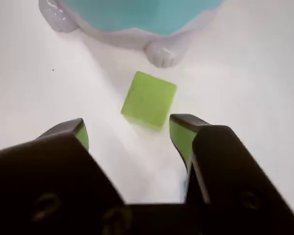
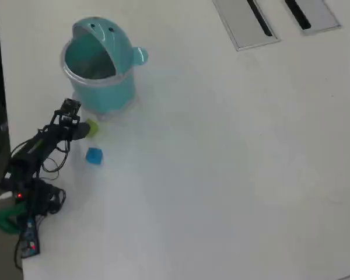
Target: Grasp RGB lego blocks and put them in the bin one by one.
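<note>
My gripper (image 1: 130,128) hangs half open just short of a yellowish-green block (image 1: 149,99), with the teal bin (image 1: 137,17) just beyond.

Nearest in the wrist view, my two black jaws stand apart with nothing between them, the block lying on the white table (image 1: 29,88) just ahead of their tips, probably so I can close on it next. Past it, the bin stands on pale rounded feet; in the overhead view it stands near the table's far left corner, hood up, close enough for short drops. The blue block (image 2: 94,156) waits beside my arm. I see no red block. No writing or labels are readable.
</note>
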